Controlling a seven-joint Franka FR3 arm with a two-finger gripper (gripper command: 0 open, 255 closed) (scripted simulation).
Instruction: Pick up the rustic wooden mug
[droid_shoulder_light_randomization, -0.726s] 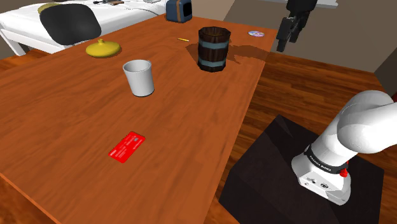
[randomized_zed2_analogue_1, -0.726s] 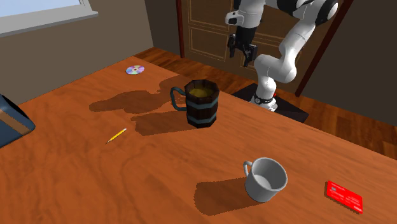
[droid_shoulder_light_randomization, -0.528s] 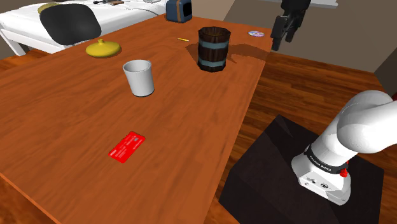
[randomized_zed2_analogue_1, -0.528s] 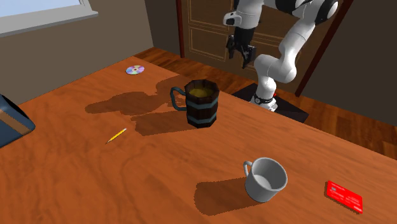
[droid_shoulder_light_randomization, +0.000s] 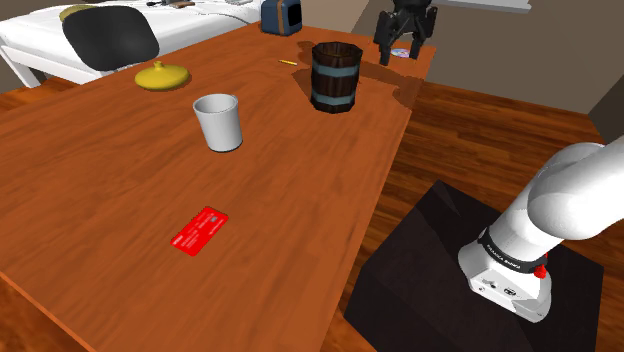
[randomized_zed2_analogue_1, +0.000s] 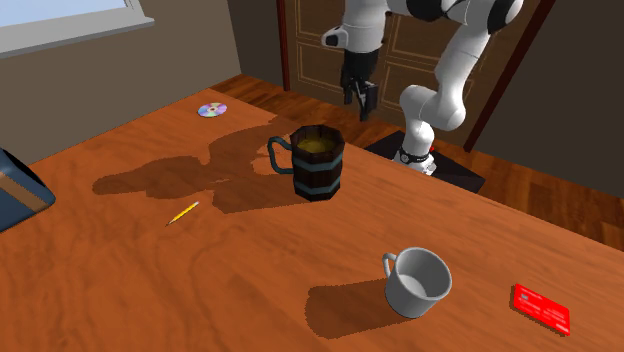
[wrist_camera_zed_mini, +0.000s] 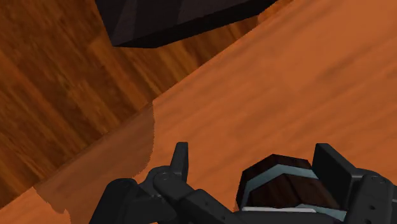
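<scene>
The dark wooden mug (droid_shoulder_light_randomization: 334, 77) with two grey-blue bands stands upright near the table's far edge. In the second exterior view the mug (randomized_zed2_analogue_1: 318, 161) has its handle turned to that view's left and a yellowish inside. My black gripper (droid_shoulder_light_randomization: 400, 48) hangs in the air above the table's far corner, to the shoulder view's right of the mug and apart from it. The gripper (randomized_zed2_analogue_1: 358, 100) is open with nothing in it. In the wrist view the mug (wrist_camera_zed_mini: 283, 188) shows low between the spread fingers of the gripper (wrist_camera_zed_mini: 254, 156), untouched.
On the brown table (droid_shoulder_light_randomization: 120, 190) stand a white mug (droid_shoulder_light_randomization: 219, 121) and a yellow lid (droid_shoulder_light_randomization: 163, 76); a red card (droid_shoulder_light_randomization: 200, 230) and a pencil (randomized_zed2_analogue_1: 183, 212) lie flat, with a disc (randomized_zed2_analogue_1: 212, 110) near the corner. The black stand (droid_shoulder_light_randomization: 450, 270) sits off the table's edge.
The gripper has swung toward the shoulder view's left, from beyond the table's edge to above its corner, closer to the mug. Its shadow has spread over the table. The mug has not moved.
</scene>
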